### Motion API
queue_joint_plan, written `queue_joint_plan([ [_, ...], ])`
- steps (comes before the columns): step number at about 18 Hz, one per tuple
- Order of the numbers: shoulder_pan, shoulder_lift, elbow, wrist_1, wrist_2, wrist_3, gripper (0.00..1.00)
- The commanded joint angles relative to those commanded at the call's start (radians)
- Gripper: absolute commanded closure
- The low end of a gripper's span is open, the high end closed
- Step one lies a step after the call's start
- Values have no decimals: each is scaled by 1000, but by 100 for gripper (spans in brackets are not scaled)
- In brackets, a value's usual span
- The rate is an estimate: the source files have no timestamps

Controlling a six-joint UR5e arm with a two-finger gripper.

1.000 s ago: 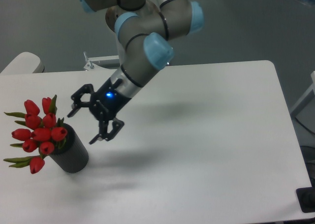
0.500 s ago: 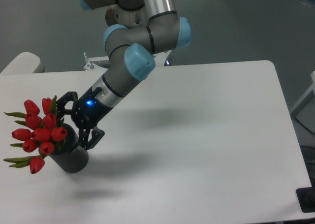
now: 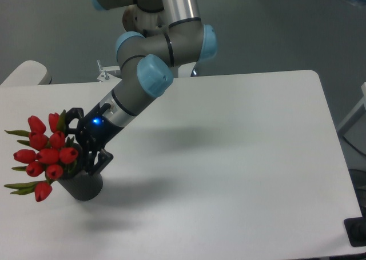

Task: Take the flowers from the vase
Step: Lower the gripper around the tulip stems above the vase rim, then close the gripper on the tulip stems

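My gripper [image 3: 80,143] spread open at the vase [image 3: 82,183] mouth, fingers either side of the stems, red flowers [image 3: 47,155] leaning left out of it, vase near the white table's [image 3: 240,157] left edge

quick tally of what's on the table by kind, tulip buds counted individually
Red tulip buds: 10
Vase, dark grey: 1
Gripper at the vase mouth, beside the buds: 1
Total: 12
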Motion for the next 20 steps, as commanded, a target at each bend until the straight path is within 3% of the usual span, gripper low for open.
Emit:
queue_joint_plan([
  [2, 2, 2, 2, -2, 0, 9, 45],
  [6, 5, 2, 2, 0, 0, 23, 56],
  [14, 20, 8, 5, 0, -41, 29, 61],
  [20, 38, 15, 44, -3, -86, 8, 61],
])
